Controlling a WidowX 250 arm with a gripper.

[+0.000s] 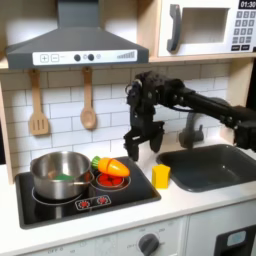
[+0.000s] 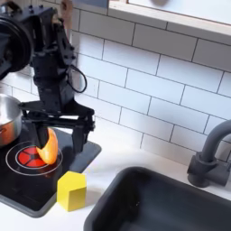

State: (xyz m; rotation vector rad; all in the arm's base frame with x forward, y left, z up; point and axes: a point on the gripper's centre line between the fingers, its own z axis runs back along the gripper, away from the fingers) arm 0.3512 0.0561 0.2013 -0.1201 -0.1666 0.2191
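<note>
Both exterior views show the toy carrot (image 1: 113, 166) lying on the red right-hand burner (image 1: 110, 180) of the black toy stove (image 1: 60, 212), its green top pointing toward the steel pot (image 1: 60, 176) just beside it on the first exterior view's left. To the right of the carrot hangs the gripper (image 1: 140, 143), its two black fingers (image 2: 77, 137) spread apart and pointing down, holding nothing; in the second exterior view the gripper (image 2: 61, 132) stands close to the orange carrot (image 2: 47, 144) but apart. Near the stove's front right corner a yellow block (image 1: 161, 176) stands on the white counter (image 1: 200, 200), between the stove and the dark sink (image 1: 212, 164) with its grey faucet (image 1: 192, 130). Behind, on the white tiled wall, a wooden spatula (image 1: 38, 105) and a wooden spoon (image 1: 88, 100) hang under the grey range hood (image 1: 75, 42), and a toy microwave (image 1: 205, 27) sits above at the first exterior view's right.
</note>
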